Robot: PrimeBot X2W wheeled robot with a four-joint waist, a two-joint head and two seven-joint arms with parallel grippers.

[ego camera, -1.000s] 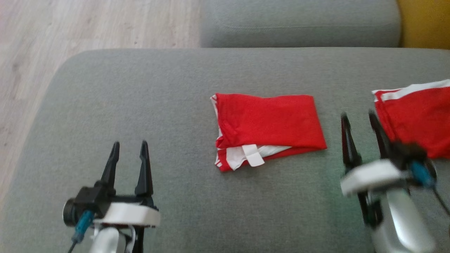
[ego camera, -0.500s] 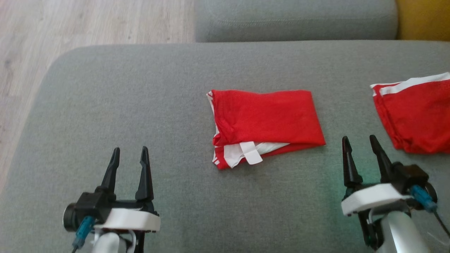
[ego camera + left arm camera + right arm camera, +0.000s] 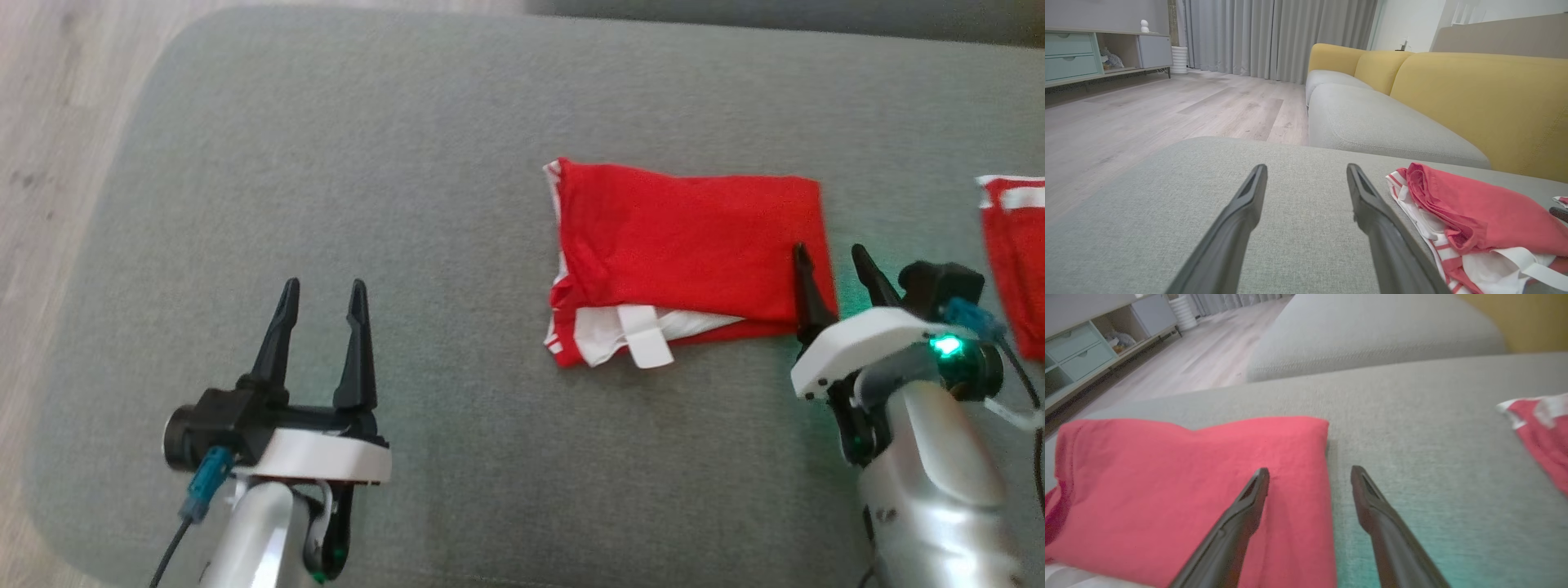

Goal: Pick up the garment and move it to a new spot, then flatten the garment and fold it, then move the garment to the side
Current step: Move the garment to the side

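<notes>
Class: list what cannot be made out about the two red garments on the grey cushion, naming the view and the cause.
- Second garment: head view, cut off by the right edge.
- Folded garment: head view, right corner behind the right gripper.
- White label: any print too small.

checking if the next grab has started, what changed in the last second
The right gripper left the second red garment at the far right and swung left; open, it now straddles the right edge of the folded red garment. Nothing was gripped. The head view itself shifted too. The folded garment lies as before on the grey cushion; the left gripper stays open and idle.
</notes>
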